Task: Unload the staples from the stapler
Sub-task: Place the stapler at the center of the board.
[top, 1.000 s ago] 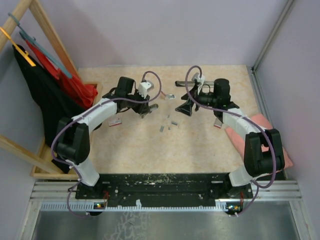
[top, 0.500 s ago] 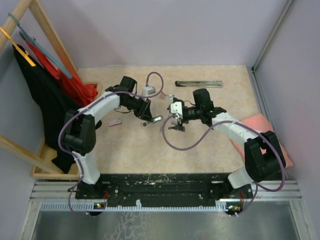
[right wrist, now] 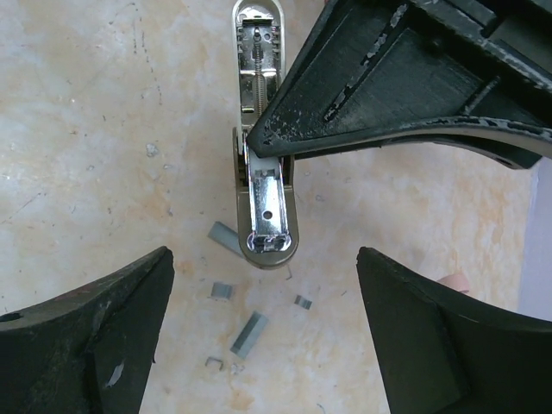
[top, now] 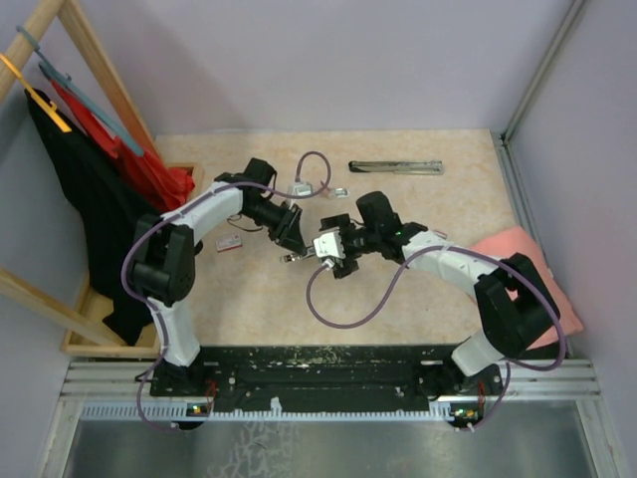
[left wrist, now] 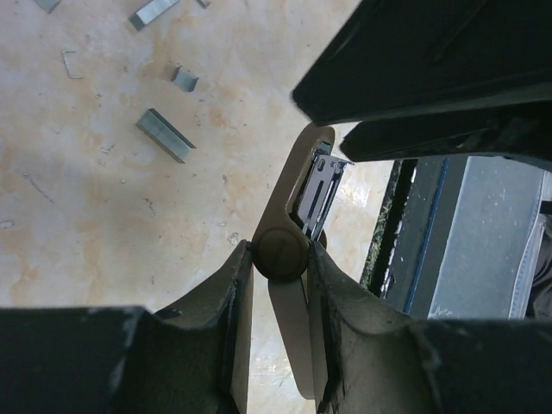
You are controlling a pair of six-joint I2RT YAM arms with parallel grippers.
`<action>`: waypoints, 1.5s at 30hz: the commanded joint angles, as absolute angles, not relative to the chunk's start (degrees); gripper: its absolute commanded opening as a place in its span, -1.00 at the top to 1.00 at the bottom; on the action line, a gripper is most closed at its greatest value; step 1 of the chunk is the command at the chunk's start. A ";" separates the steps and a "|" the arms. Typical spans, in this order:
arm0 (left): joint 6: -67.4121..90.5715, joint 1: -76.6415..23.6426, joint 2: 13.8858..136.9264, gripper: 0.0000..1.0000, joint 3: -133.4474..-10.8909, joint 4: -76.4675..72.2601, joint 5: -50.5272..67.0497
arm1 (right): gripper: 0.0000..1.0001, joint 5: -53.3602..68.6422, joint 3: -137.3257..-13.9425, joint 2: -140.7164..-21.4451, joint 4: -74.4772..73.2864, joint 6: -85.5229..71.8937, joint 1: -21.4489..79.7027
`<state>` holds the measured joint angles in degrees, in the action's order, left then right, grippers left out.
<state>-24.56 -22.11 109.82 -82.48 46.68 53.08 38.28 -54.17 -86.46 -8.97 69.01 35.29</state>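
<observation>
**Surface:** beige mottled desk closed in by lilac walls, with a metal rail along the near edge.

**Left edge:** slanted wooden rack hung with red and black cloth, crowding my left arm's outer side.

**Right edge:** pink folded cloth, partly under my right arm.

**Far edge:** long thin silver bar, well apart from both hands.

**Near the left arm:** small red-and-white box.

**Centre:**
- My left hand is clamped tight on the hinge of a small khaki metal stapler, which is swung open with its chrome tray showing.
- My right hand is spread wide and grips nothing. Its fingers stand either side of the stapler's nose.
- Short dull-grey staple strips lie loose on the desk near that nose.

**Room for moving:** the widest stretch of desk lies between the hands and the arm bases.
</observation>
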 commanded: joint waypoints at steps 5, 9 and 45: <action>-27.12 -24.88 109.12 0.99 -82.80 48.19 54.34 | -0.62 36.07 -53.44 -87.67 -5.63 68.07 38.39; -27.06 -25.24 108.93 0.99 -82.73 48.02 54.41 | -0.36 35.08 -53.20 -88.34 -5.77 67.59 39.21; -30.77 -26.03 88.01 -0.99 -69.35 26.90 44.94 | 1.00 42.30 -58.89 -90.73 -10.06 52.38 38.89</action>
